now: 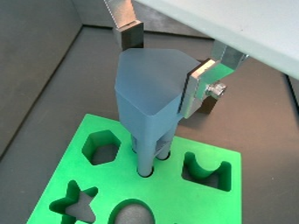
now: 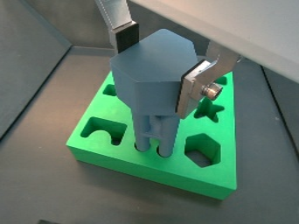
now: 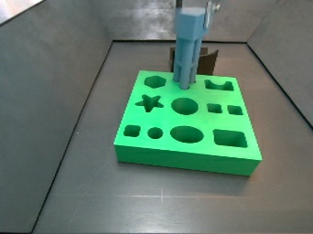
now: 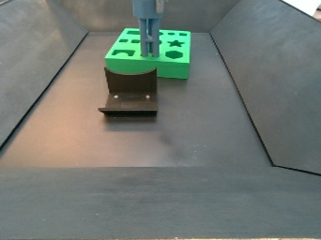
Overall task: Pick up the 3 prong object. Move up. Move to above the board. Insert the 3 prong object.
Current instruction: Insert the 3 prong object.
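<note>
Surface (image 3: pixel 73 183): dark grey, matte and flat, faintly scuffed, with sloping grey walls around it.
Board (image 3: pixel 137 151): bright green thick slab, smooth and slightly glossy, lying flat on the surface. Its top carries cut-outs: a star (image 3: pixel 150 103), circles, an oval (image 3: pixel 185 135), small squares, a hexagon (image 1: pixel 103 146) and an arch-like notch (image 1: pixel 205 170).
3 prong object (image 3: pixel 189 50): steel-blue, matte, tall and slim. It stands upright over the board's far middle; in both wrist views its blocky, faceted head (image 1: pixel 155 80) narrows into long thin parallel legs (image 2: pixel 152 131).
Leg tips: in both wrist views they reach down to small round holes (image 1: pixel 147 168) in the board; how deep they sit cannot be told.
Gripper (image 1: pixel 166 61): above the board, at the head of the 3 prong object. Its flat silver fingers (image 1: pixel 201 80) with dark pads press the head from opposite sides, spread only as wide as the head.
Fixture (image 4: pixel 129 92): dark, L-shaped on a base plate, standing on the surface just beside the board's edge in a side view.
</note>
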